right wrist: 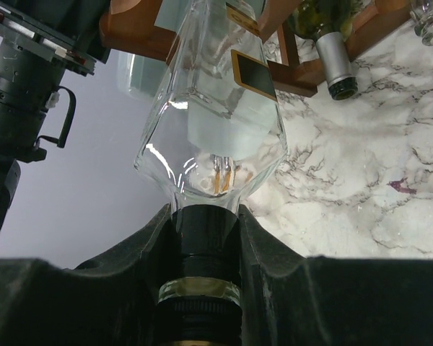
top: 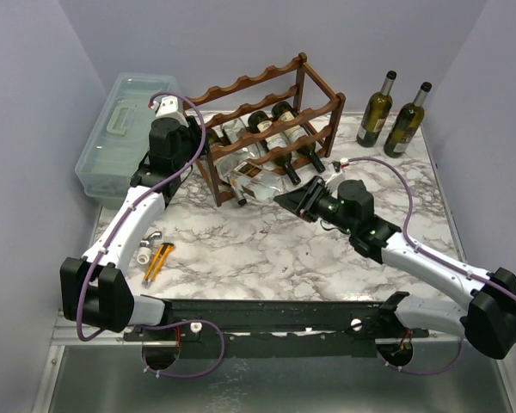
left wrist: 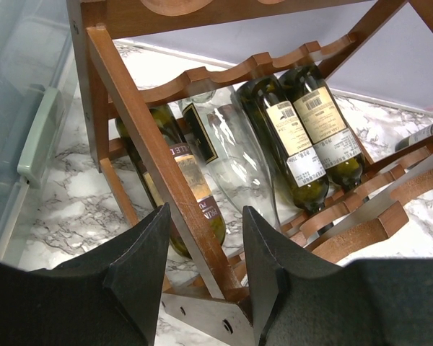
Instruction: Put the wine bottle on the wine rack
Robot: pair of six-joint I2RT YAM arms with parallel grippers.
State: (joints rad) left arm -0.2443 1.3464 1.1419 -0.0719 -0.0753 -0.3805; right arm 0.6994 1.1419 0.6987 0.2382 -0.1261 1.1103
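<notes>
**Bottle [right wrist: 213,122] rides into the rack [left wrist: 224,72], neck in the right gripper [right wrist: 208,216]**

The right gripper's fingers are clamped on the black neck. The clear body reaches into the lower tier between a dark bottle [left wrist: 175,180] and two green ones [left wrist: 296,144]. The left gripper [left wrist: 206,216] straddles the rack's near corner post [left wrist: 148,144] with a narrow gap; whether it pinches the wood cannot be told. To finish well, the push should likely run straight along the scallop so glass does not knock its neighbours. The rack wants bracing against sliding on the marble [top: 267,249]. The neck is best released only once both rails carry the weight.
</notes>
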